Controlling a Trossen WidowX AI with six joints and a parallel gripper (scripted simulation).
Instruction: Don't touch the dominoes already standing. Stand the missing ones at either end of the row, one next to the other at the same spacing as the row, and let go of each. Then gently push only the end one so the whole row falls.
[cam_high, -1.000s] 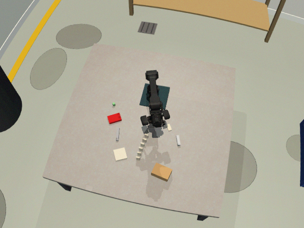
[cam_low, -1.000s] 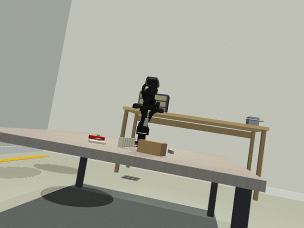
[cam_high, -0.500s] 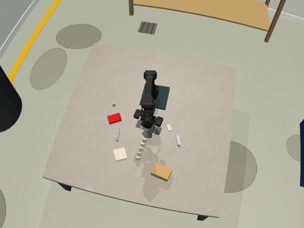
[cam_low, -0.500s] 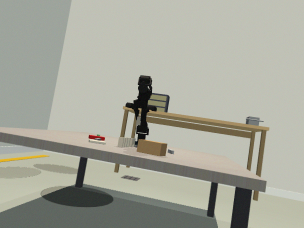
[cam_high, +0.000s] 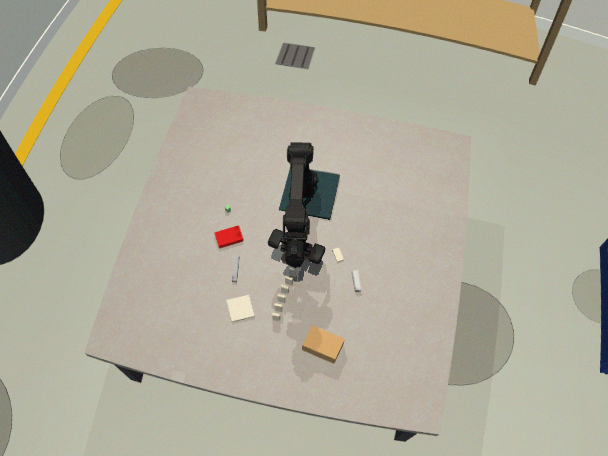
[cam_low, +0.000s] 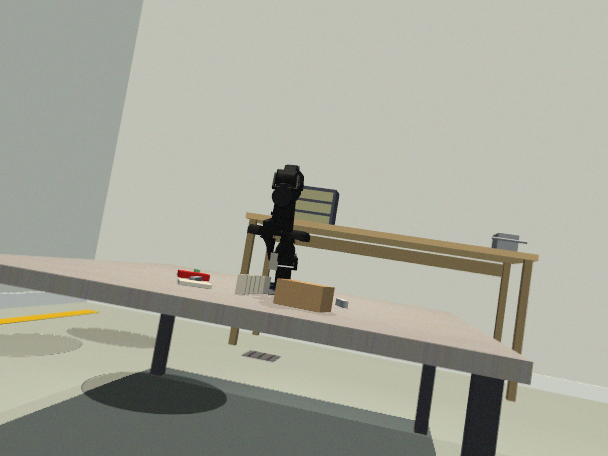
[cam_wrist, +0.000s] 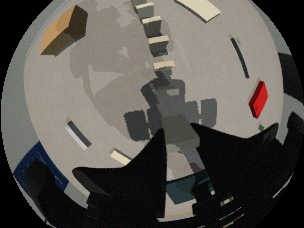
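A row of several cream dominoes (cam_high: 280, 300) (cam_low: 252, 284) (cam_wrist: 151, 25) stands upright on the table (cam_high: 400, 200), running away from the arm. My gripper (cam_high: 294, 262) (cam_low: 284, 261) (cam_wrist: 177, 130) hangs just above the near end of the row. It is empty. In the wrist view the table shows between the dark fingers. One loose cream domino (cam_high: 338, 254) (cam_wrist: 120, 157) lies flat to the left of the gripper.
A red block (cam_high: 229, 236) (cam_low: 193, 274) (cam_wrist: 259, 97), a small green cube (cam_high: 227, 208) and a grey bar (cam_high: 235, 269) lie right of the row. A cream tile (cam_high: 240, 307), a tan box (cam_high: 323, 343) (cam_low: 303, 294) and a pale bar (cam_high: 356, 280) lie nearby.
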